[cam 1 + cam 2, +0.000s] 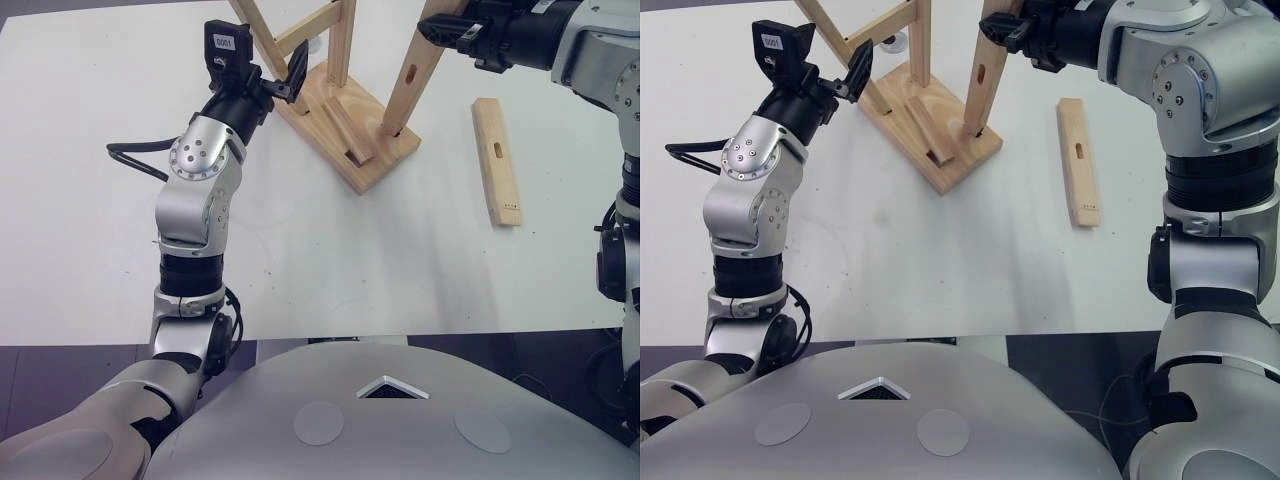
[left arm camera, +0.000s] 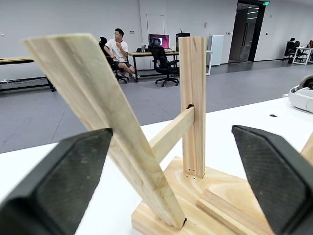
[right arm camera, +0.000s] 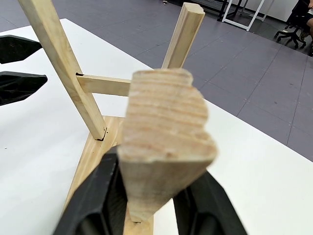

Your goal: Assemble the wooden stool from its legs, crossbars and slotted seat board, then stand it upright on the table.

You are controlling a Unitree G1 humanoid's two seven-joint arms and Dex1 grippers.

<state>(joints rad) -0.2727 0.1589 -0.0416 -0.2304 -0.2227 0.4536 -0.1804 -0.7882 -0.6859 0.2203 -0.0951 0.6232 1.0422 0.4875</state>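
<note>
The slotted seat board lies flat on the white table with legs standing up from it. A crossbar joins a leaning leg to an upright leg. My left gripper is open at the board's left end, with the leaning leg beyond its fingertips. My right gripper is shut on the upper part of another leg, whose foot sits on the board's right side. That leg's cut end sticks out above the fingers.
A loose wooden piece with a slot lies flat on the table to the right of the board. The table's front edge runs close to me. A black cable loops beside my left arm.
</note>
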